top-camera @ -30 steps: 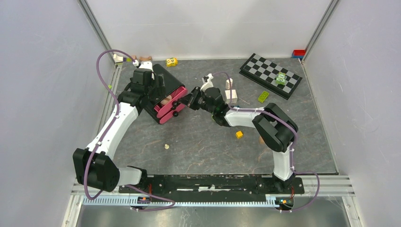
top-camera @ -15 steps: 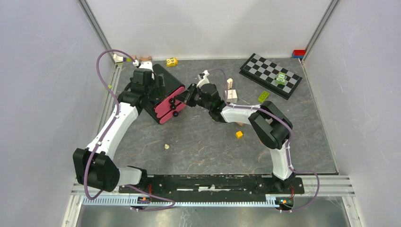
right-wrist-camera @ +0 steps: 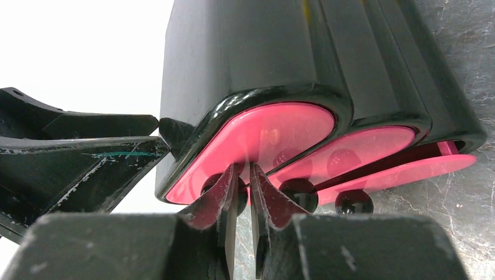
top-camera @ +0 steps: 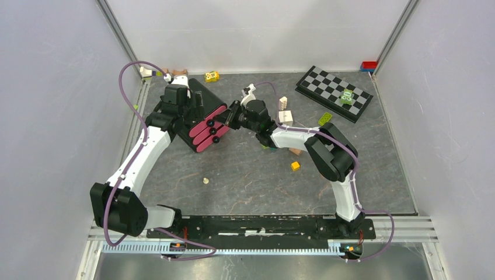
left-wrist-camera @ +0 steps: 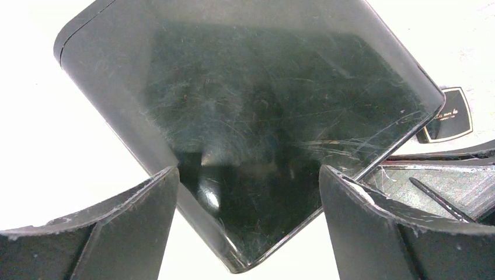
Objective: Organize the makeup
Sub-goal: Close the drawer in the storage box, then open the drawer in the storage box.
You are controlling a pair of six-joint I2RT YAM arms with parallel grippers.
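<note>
Left gripper spread around black organizer; right gripper pushes at drawer front; risk: fingers slip off the front

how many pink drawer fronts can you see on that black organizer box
3. The pink drawer fronts sit in a row on the black organizer box: top, pushed in, at the right gripper; middle, in; bottom, slightly open.

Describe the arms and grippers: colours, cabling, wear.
Both arms have white link shells with black joint housings. A purple cable loops along each. The left gripper has broad black fingers, scuffed white at the edges. The right gripper has black fingers too, scratched.
</note>
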